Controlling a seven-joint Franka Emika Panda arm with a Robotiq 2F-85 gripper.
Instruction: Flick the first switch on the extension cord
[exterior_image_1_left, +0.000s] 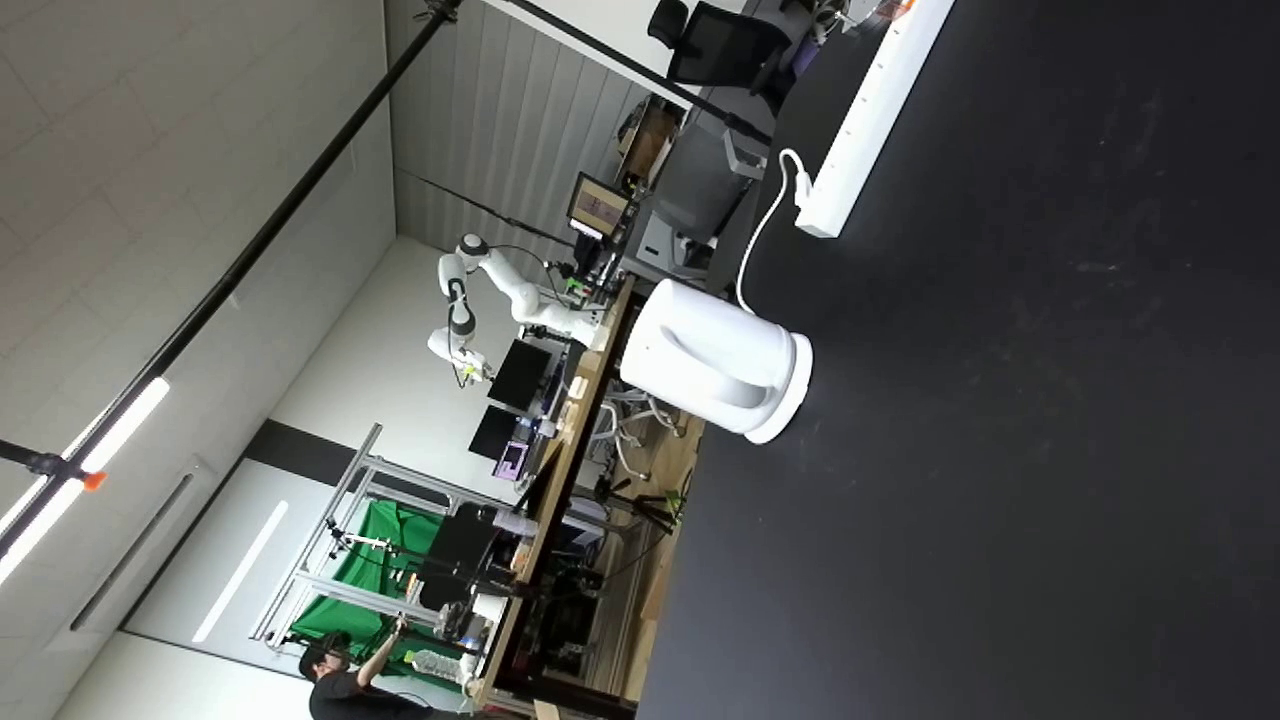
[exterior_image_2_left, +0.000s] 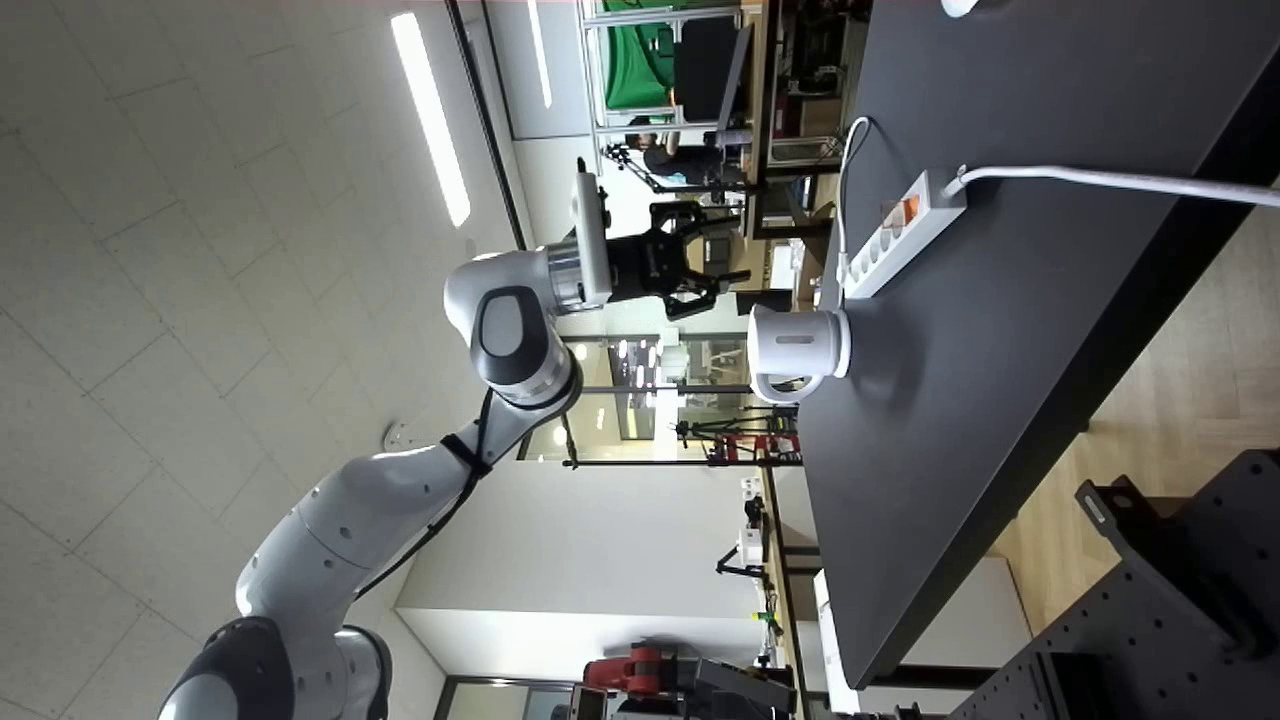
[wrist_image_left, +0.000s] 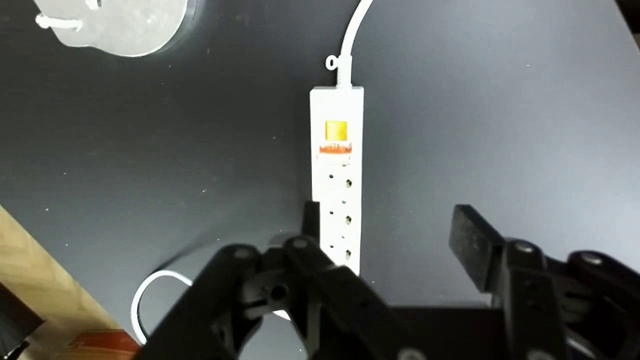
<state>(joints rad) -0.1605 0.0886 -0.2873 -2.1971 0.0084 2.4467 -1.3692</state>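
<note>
The extension cord (wrist_image_left: 337, 107) is a long white strip on the dark table. It also shows in both exterior views (exterior_image_1_left: 870, 120) (exterior_image_2_left: 880, 262). In the wrist view it runs up and down, with a yellow-orange switch (wrist_image_left: 336, 130) near its cabled end and an orange-and-clear part just below it. Several sockets follow; its lower end is hidden behind my gripper. My gripper (wrist_image_left: 387, 220) is open and empty. Its left finger overlaps the strip's left edge in the picture, and its right finger is over bare table. In an exterior view the gripper (exterior_image_2_left: 735, 250) hangs well above the table.
A white kettle-like jug (exterior_image_1_left: 715, 355) stands near the strip's socket end, also in an exterior view (exterior_image_2_left: 795, 342). A grey-white rounded object (wrist_image_left: 120, 25) lies at top left of the wrist view. A thin white cable (wrist_image_left: 137, 302) loops near the table edge. A thicker cable (exterior_image_2_left: 1100, 180) crosses another edge.
</note>
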